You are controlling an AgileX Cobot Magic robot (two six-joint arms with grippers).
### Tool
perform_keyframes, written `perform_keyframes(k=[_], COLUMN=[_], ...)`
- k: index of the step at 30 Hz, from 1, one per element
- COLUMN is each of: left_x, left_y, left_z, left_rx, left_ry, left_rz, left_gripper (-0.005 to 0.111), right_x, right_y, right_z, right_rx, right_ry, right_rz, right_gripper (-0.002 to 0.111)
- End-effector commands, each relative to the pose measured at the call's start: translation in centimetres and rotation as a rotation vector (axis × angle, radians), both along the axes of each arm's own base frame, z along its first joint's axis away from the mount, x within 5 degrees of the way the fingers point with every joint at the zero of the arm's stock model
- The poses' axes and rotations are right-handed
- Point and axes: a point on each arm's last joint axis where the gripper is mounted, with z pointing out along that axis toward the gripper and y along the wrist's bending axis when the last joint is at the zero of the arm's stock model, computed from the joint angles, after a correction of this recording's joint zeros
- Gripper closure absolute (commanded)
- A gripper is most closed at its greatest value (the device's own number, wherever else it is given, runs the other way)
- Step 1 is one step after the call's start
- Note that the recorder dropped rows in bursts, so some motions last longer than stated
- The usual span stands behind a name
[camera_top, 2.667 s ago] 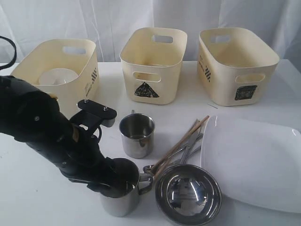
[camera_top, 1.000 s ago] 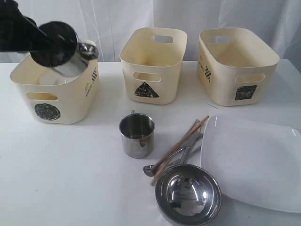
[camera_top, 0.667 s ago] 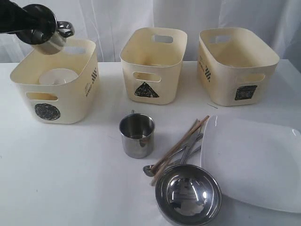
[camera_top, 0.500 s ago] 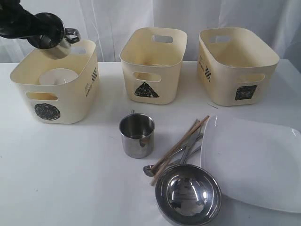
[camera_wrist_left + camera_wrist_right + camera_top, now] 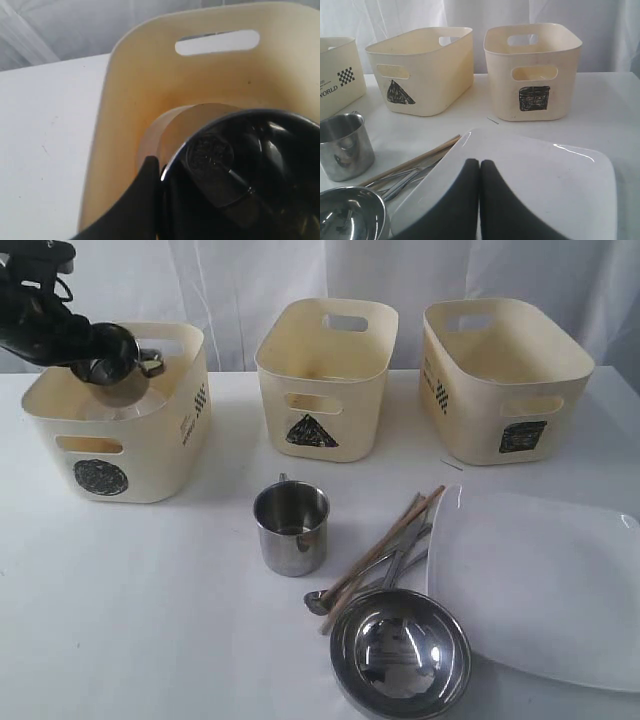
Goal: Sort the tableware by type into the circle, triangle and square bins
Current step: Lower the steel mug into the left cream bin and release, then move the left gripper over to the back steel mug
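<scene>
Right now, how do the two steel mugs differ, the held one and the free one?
The held steel handled mug hangs tilted over the cream circle-marked bin; the free steel handled mug stands upright on the white table. One is gripped, the other untouched. Both are shiny, one-handled.

Steel mug (image 5: 118, 368) held tilted at circle bin (image 5: 150, 450) mouth. Second mug (image 5: 291, 528) upright mid-worktop (image 5: 150, 590). Chopsticks (image 5: 385, 540) over utensils (image 5: 405, 558), beside white plate (image 5: 545, 585); steel bowl (image 5: 400, 652) upright nearby.
</scene>
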Motion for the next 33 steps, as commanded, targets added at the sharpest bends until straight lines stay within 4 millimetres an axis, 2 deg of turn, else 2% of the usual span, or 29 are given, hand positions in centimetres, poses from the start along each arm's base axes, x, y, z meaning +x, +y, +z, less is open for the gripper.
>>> perform_keyframes(k=[1,3,8,10,16,23,28,33], left_x=[0.1,0.1,0.4,0.4,-0.5,-3.4,-6.1,-8.8], left_y=[0.0,0.0,-0.2,-0.1,0.0,-0.3,-3.8,-7.5], left_z=[-0.8,-1.0,-0.8,-0.7,1.4,5.6,6.9,6.7], left_rx=[0.009,0.016,0.011,0.011,-0.010,-0.072,-0.034,0.029], left_ry=[0.049,0.054,0.015,0.012,-0.014,-0.010,0.059,0.180], left_rz=[0.011,0.009,-0.004,-0.004,0.010,0.021,-0.158,-0.298], left_gripper=[0.104,0.095,0.060,0.055,0.062,0.067,0.067,0.067], right_x=[0.0,0.0,0.0,0.0,0.0,0.0,0.0,0.0], right_y=[0.0,0.0,0.0,0.0,0.0,0.0,0.0,0.0], right_z=[0.0,0.0,0.0,0.0,0.0,0.0,0.0,0.0], right_rx=[0.000,0.000,0.000,0.000,0.000,0.000,0.000,0.000], right_ry=[-0.013,-0.013,-0.013,-0.013,-0.013,-0.013,-0.013,-0.013], right_rz=[-0.006,-0.006,-0.006,-0.006,-0.006,-0.006,-0.006,-0.006], right_gripper=[0.108,0.108,0.108,0.108,0.108,0.108,0.108,0.108])
